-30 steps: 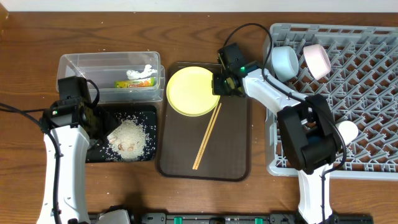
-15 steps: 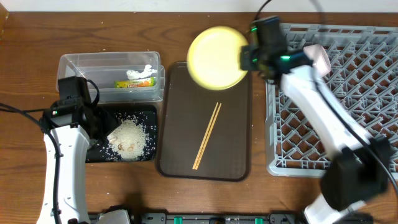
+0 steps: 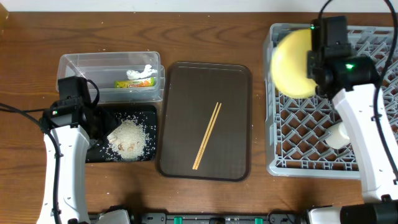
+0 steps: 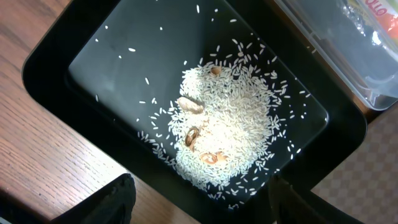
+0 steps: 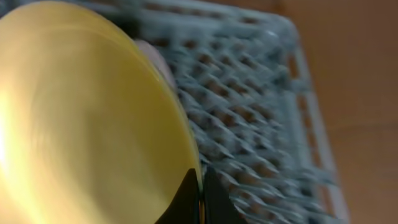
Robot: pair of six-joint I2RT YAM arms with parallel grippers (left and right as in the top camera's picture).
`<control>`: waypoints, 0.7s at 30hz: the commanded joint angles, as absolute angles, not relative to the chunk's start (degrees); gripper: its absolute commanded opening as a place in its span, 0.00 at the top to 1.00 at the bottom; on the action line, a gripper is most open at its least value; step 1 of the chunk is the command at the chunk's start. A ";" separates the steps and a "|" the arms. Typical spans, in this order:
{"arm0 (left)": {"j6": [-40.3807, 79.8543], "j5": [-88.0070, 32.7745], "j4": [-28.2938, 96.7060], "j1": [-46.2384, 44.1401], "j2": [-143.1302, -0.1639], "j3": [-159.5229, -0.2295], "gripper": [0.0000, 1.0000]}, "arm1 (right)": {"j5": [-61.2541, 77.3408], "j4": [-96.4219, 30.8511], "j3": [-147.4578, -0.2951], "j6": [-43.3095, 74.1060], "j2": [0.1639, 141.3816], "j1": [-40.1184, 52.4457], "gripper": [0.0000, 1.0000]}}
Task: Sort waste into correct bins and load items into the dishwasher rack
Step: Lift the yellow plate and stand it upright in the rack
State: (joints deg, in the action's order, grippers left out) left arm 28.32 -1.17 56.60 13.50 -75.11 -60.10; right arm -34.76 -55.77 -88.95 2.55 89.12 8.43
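Observation:
My right gripper (image 3: 314,62) (image 5: 200,182) is shut on the rim of the yellow plate (image 3: 292,62) (image 5: 81,124) and holds it tilted on edge above the left part of the grey dishwasher rack (image 3: 311,146) (image 5: 261,118). A small white cup (image 3: 336,134) lies in the rack. Two chopsticks (image 3: 207,135) lie on the brown serving tray (image 3: 186,81). My left gripper (image 3: 96,127) (image 4: 200,183) hangs open over the left part of the black tray (image 3: 150,113) (image 4: 56,56), which holds the rice (image 3: 129,137) (image 4: 230,118). The clear tub (image 3: 81,67) holds the wrapper (image 3: 134,83) and white scrap (image 3: 142,71). Plate and arm hide the bowls.
A few brownish bits (image 4: 191,107) lie mixed into the rice. The clear tub's corner (image 4: 367,74) touches the black tray's far side. Bare wooden table (image 3: 205,37) surrounds the trays, and the rack reaches the right edge of the overhead view.
My right gripper has lifted the yellow plate off the brown tray and carried it right, over the rack, turning it on edge. The left arm has not moved.

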 commanded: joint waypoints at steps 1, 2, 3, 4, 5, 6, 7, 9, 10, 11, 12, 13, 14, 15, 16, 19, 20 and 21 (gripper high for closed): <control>28.38 -0.84 56.71 13.76 -74.89 -60.16 0.29 | -44.60 -58.30 -89.17 -1.89 88.18 8.16 0.99; 28.38 -0.84 56.71 13.76 -74.89 -60.16 0.29 | -45.58 -59.29 -89.17 -1.91 88.23 8.16 0.99; 28.38 -0.84 56.71 13.76 -74.89 -60.16 0.29 | -45.67 -59.92 -89.17 -2.04 88.31 8.16 0.99; 28.38 -0.84 56.71 13.76 -74.89 -60.16 0.29 | -45.67 -60.51 -89.17 -2.07 88.40 8.16 0.99; 28.38 -0.84 56.71 13.76 -74.89 -60.16 0.28 | -45.67 -60.86 -89.12 -2.07 88.47 8.16 0.99; 28.38 -0.84 56.71 13.76 -74.89 -60.16 0.29 | -45.67 -61.39 -89.12 -2.04 88.53 8.16 0.99; 28.38 -0.84 56.71 13.76 -74.89 -60.16 0.29 | -45.69 -61.84 -89.10 -2.00 88.62 8.16 0.99; 28.38 -0.84 56.73 13.76 -74.89 -60.16 0.29 | -47.07 -62.54 -89.08 -1.63 88.77 8.14 0.99; 28.36 -0.84 56.73 13.76 -74.89 -60.16 0.29 | -48.23 -62.61 -89.08 -1.04 88.84 8.14 0.99; 28.38 -0.84 56.73 13.76 -74.89 -60.16 0.29 | -48.51 -62.59 -89.08 -0.93 89.01 8.14 0.99; 28.38 -0.84 56.71 13.76 -74.89 -60.16 0.29 | -48.66 -62.59 -89.08 -0.93 89.17 8.14 0.99; 28.38 -0.84 56.71 13.76 -74.89 -60.16 0.29 | -48.66 -62.63 -89.06 -0.93 89.27 8.14 0.99; 28.38 -0.84 56.71 13.76 -74.89 -60.16 0.29 | -48.64 -62.67 -89.03 -0.93 89.60 8.16 0.99; 28.38 -0.84 56.73 13.76 -74.89 -60.16 0.29 | -48.64 -62.96 -89.01 -0.93 89.73 8.16 0.99; 28.38 -0.84 56.73 13.76 -74.89 -60.16 0.29 | -48.66 -63.51 -89.01 -0.93 90.11 8.16 0.99; 28.36 -0.84 56.75 13.76 -74.89 -60.16 0.29 | -48.66 -64.75 -89.01 -0.91 91.15 8.05 0.99; 28.38 -0.84 56.73 13.76 -74.89 -60.16 0.29 | -48.66 -64.93 -89.01 -0.91 91.53 7.99 0.99; 28.38 -0.84 56.73 13.76 -74.89 -60.16 0.29 | -48.64 -64.95 -89.01 -0.91 91.98 7.99 0.99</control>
